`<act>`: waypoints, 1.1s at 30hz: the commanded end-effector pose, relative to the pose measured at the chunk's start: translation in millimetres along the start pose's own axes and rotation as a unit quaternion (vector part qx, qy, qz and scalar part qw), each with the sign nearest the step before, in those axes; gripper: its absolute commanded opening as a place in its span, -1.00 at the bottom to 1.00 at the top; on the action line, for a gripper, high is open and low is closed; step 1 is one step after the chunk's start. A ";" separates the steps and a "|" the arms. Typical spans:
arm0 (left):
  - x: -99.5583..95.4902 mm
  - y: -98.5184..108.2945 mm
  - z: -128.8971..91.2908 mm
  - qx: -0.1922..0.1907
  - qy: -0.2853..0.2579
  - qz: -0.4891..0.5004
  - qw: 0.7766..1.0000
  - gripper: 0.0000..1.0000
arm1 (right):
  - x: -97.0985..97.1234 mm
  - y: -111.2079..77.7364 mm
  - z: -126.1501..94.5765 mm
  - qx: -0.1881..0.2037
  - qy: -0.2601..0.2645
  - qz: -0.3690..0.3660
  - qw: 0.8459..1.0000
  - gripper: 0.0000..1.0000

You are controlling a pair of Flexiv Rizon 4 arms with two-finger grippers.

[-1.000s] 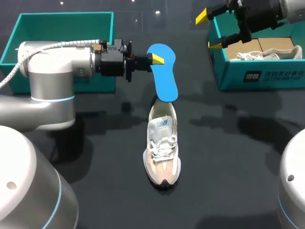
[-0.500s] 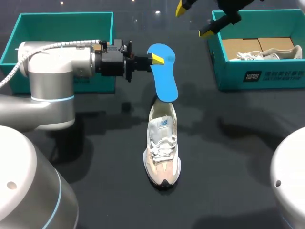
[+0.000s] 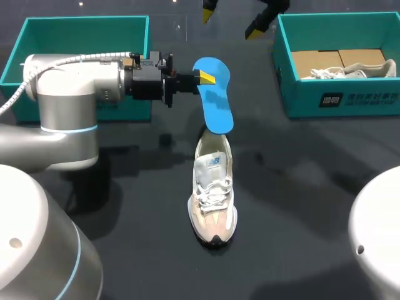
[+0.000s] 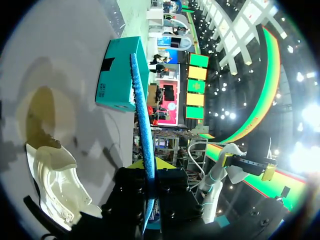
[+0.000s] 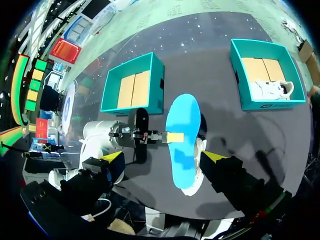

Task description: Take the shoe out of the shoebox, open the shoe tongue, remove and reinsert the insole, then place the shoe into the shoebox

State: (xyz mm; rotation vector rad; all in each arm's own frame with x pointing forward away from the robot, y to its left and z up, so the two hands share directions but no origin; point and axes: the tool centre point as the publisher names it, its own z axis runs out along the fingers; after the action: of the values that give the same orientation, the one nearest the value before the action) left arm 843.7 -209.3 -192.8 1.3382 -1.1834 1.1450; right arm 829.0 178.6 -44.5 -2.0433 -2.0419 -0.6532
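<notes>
A beige-and-white shoe [image 3: 213, 195] stands on the dark table, toe toward the near edge. Above its heel hangs the blue insole [image 3: 214, 94], which my left gripper [image 3: 203, 77] is shut on from the side at the insole's far end. In the left wrist view the insole [image 4: 142, 125] shows edge-on between the fingers of my left gripper [image 4: 149, 166], with the shoe [image 4: 55, 175] below. My right gripper [image 3: 230, 20] hovers open and empty high over the table's far side. Its wrist view looks down on the insole [image 5: 182, 131] and the shoe [image 5: 193, 187] between its spread fingers [image 5: 113, 156].
A teal shoebox [image 3: 336, 97] at the back right holds a second white shoe [image 3: 347, 71] on cardboard. Another teal box [image 3: 81, 25] stands at the back left behind my left arm [image 3: 75, 87].
My right gripper has swung left, from over the right shoebox to above the table's far middle. The left arm, insole and shoe have not moved.
</notes>
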 end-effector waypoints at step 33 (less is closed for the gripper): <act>-0.3 0.0 0.5 0.000 -0.001 0.000 1.000 -1.00 | 43.0 -14.0 22.3 0.000 -0.183 0.006 0.983 1.00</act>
State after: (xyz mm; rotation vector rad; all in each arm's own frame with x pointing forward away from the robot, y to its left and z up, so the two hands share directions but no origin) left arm 843.7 -209.4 -192.8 1.3383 -1.1835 1.1449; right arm 819.5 233.7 -49.1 -2.3447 -2.2361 -0.2164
